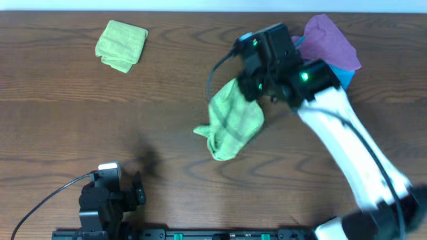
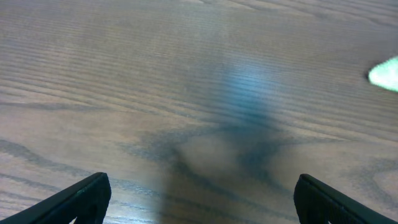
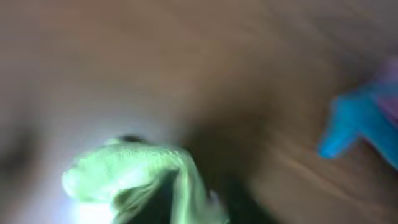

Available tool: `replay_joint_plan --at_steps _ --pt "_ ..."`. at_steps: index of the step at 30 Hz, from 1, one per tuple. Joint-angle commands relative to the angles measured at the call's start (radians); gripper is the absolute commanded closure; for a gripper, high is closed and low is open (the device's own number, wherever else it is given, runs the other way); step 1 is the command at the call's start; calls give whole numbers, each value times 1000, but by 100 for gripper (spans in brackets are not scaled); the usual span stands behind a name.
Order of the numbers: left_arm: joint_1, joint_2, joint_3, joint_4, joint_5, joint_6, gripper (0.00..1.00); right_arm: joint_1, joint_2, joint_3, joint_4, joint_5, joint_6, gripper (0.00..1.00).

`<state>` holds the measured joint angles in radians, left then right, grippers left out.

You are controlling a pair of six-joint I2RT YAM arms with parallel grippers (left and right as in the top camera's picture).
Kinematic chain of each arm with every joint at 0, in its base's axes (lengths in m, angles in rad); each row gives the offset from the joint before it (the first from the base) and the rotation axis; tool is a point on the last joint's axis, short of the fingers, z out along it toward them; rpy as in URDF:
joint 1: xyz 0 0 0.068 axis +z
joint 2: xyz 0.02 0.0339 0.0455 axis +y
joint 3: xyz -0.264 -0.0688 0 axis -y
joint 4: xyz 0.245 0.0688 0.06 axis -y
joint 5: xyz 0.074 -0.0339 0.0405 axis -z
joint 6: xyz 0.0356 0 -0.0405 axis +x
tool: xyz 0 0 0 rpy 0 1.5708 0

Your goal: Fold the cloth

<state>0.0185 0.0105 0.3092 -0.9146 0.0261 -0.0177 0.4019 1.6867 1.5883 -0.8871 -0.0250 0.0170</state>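
Observation:
The lime-green cloth [image 1: 233,120] hangs bunched and crumpled near the middle of the table, its upper edge under my right gripper [image 1: 252,85]. The right gripper is partly open and opening at the cloth's top edge. The right wrist view is blurred and shows the cloth [image 3: 134,171] at the lower left. My left gripper [image 2: 202,205] is open and empty over bare wood. In the overhead view it sits at the front left [image 1: 133,190], far from the cloth. A lime-green scrap [image 2: 385,74] shows at the right edge of the left wrist view.
A small thick lime-green pad [image 1: 121,45] lies at the back left. A purple cloth [image 1: 330,40] lies on a blue cloth [image 1: 343,72] at the back right, just behind the right arm. The blue cloth also shows in the right wrist view [image 3: 351,121].

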Motion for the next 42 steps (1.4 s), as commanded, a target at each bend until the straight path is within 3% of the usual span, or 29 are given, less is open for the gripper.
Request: replay_joint_plan --at_steps 1,4,9,12,27,42 --pt "0 -6 -15 -57 -11 22 5 -123 42 -18 24 162 154 34" --pt "0 -6 -15 -57 -11 22 5 -164 21 -11 13 14 90 20" --pt "0 -6 -15 -57 -11 22 5 -136 -10 -11 -103 -338 -144 19" --pt "0 -6 -15 -53 -11 22 5 -92 -4 -34 -183 -439 -239 21" --pt "0 -6 -15 -16 -8 22 5 144 225 -70 -171 -451 -435 24" --pt "0 -6 -15 -16 -8 22 5 208 372 -70 -93 -440 -438 26"
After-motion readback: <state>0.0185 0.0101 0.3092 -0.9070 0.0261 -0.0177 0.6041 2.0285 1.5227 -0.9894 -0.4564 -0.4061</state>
